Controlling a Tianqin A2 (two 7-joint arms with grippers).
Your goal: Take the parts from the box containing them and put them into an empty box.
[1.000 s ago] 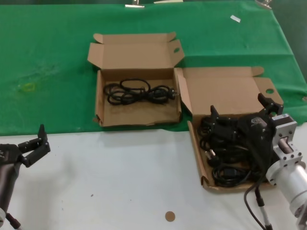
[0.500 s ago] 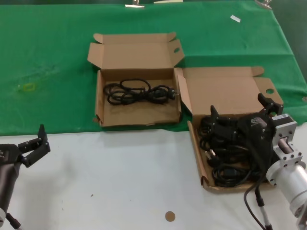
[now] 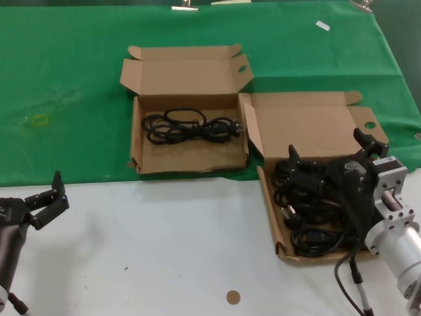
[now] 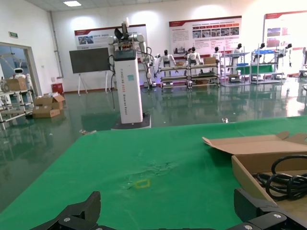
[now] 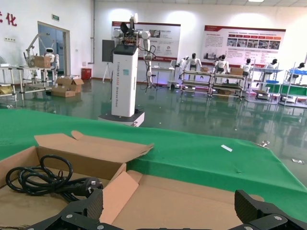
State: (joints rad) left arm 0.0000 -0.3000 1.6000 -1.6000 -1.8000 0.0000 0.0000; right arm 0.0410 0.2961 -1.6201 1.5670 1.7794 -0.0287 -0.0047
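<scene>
The black coiled cables fill the low-walled cardboard box at the lower right of the head view, a dark tangle of loops and plugs piled against each other. Its wide lid leans back and upward, with a slanted side flap pierced by a round hole at its right edge. The right end effector sits directly over this pile, fingers spread wide, one black fingertip at the left rim of the heap and the other up by the holed flap; its black body and silver wrist cover much of the box's right half, so the cables beneath it are hidden.

Just left of that lid, touching it at the corner, the squarer box with taller walls lies in the upper centre of the frame. One cable bundle already rests across the upper part of its floor, plug toward the right. Its lid stands open behind, notched tabs at both corners.

Both boxes' back parts lie on green cloth; the low box's front reaches onto the white desk. A small brown disc lies on the desk at bottom centre.

The left end effector waits at the lower left edge, fingers parted, holding nothing, well apart from both boxes.
</scene>
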